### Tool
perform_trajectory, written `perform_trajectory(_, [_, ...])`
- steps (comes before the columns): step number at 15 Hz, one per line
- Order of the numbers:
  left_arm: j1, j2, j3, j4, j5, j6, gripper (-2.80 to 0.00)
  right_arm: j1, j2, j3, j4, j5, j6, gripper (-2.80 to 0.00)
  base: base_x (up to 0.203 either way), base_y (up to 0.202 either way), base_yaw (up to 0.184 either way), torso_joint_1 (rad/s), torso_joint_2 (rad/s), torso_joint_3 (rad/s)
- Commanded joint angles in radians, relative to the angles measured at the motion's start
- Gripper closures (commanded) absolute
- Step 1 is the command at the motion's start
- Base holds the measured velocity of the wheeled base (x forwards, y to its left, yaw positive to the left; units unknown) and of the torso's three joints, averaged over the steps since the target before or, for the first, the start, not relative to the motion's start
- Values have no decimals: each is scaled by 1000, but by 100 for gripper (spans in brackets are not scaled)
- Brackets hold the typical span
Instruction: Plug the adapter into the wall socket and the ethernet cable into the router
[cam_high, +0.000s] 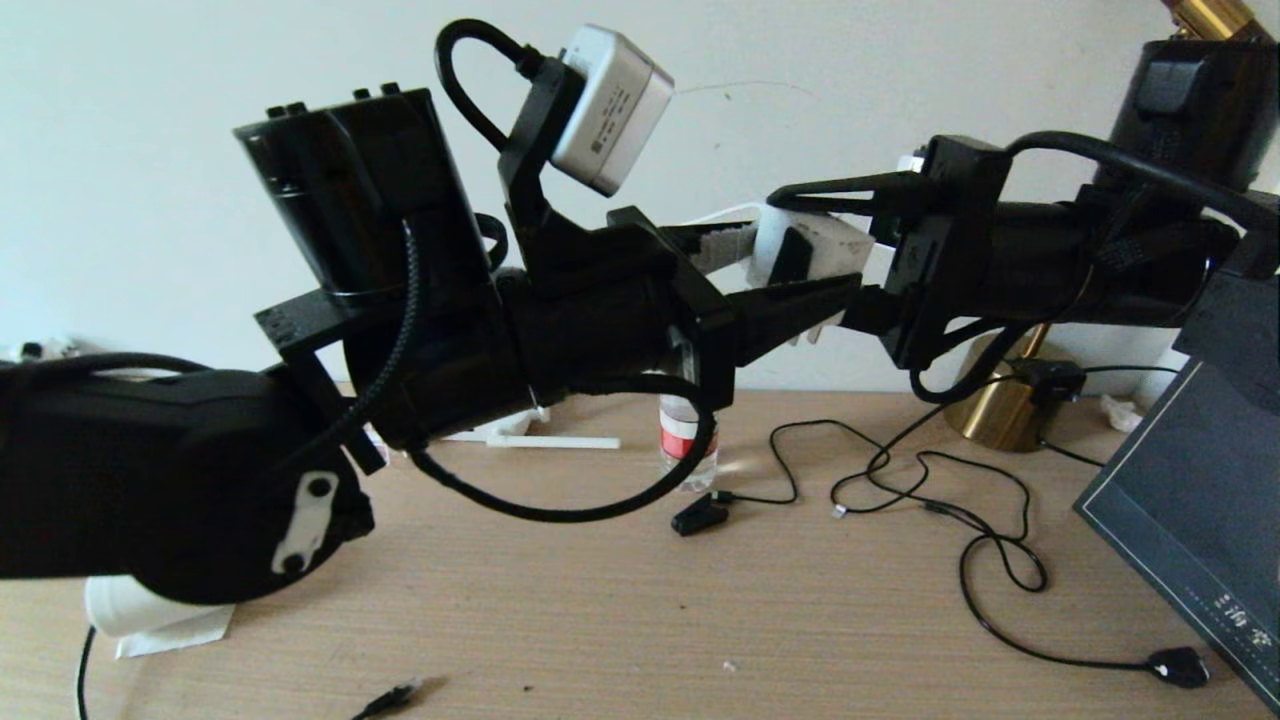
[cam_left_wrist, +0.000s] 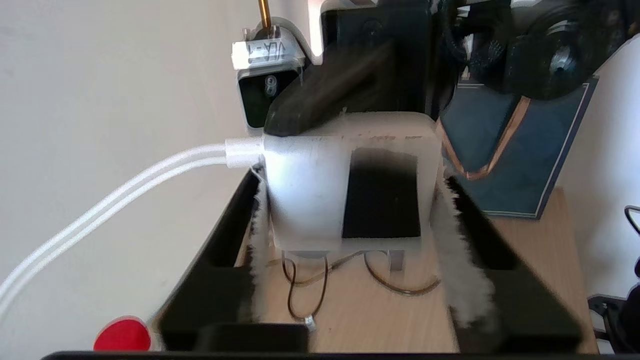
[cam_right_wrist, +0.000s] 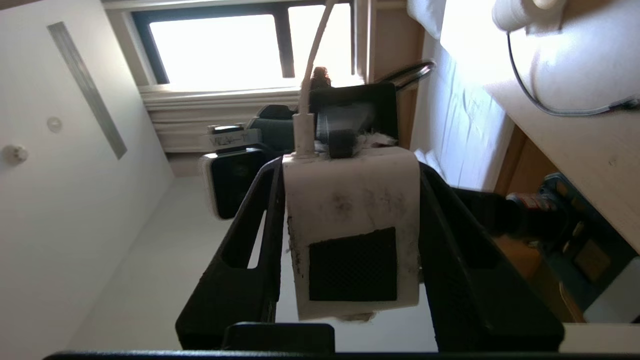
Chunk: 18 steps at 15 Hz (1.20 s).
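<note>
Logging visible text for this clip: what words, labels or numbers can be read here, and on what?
"VGA-T", uncertain, handwritten on a tape label atop the other arm's wrist camera, left wrist view.
The same kind of label in the right wrist view: too blurred to read.
Grey print on the silver camera above the left arm: too small.
Pale characters on the dark board at the desk's right: unreadable.
Red-labelled bottle: nothing legible.

above table: left gripper (cam_high: 790, 270) and right gripper (cam_high: 800, 245) meet from both sides at the adapter (cam_high: 805, 245), no room between | table (cam_high: 600, 600) front: bare wood, free way | middle: bottle (cam_high: 688, 450), black cables (cam_high: 960, 520) | right: dark board (cam_high: 1190, 500), brass lamp base (cam_high: 995, 400) block
</note>
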Motion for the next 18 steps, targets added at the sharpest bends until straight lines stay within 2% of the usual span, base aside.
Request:
perform_trajectory(1, [-2, 3, 3, -6, -2, -17, -280, 0, 1, -1, -4, 7, 14, 0, 0, 0, 0, 0, 0, 0])
perform_trajectory(6, [4, -46, 57, -44, 0, -39, -280, -5, -17, 2, -4, 1, 21, 0, 0, 0, 0, 0, 0, 0])
perform_trajectory(9, [36, -85, 90, -51, 13, -42, -280, -51, -56, -11, -2, -8, 21, 0, 0, 0, 0, 0, 0, 0])
perform_trajectory(12, [36, -136, 113, -51, 14, -116, -280, -76, -76, -9, 4, -28, 19, 0, 0, 0, 0, 0, 0, 0])
perform_trajectory(14, [32, -183, 119, -22, 24, -122, -280, -77, -67, -6, 2, -44, 10, 0, 0, 0, 0, 0, 0, 0])
perform_trajectory(15, [35, -215, 119, 23, 47, -122, -280, -77, -66, -8, 2, -59, 1, 0, 0, 0, 0, 0, 0, 0])
perform_trajectory(18, [45, -314, 119, 157, 224, -122, -280, -66, -65, -13, 2, -118, -102, 0, 0, 0, 0, 0, 0, 0])
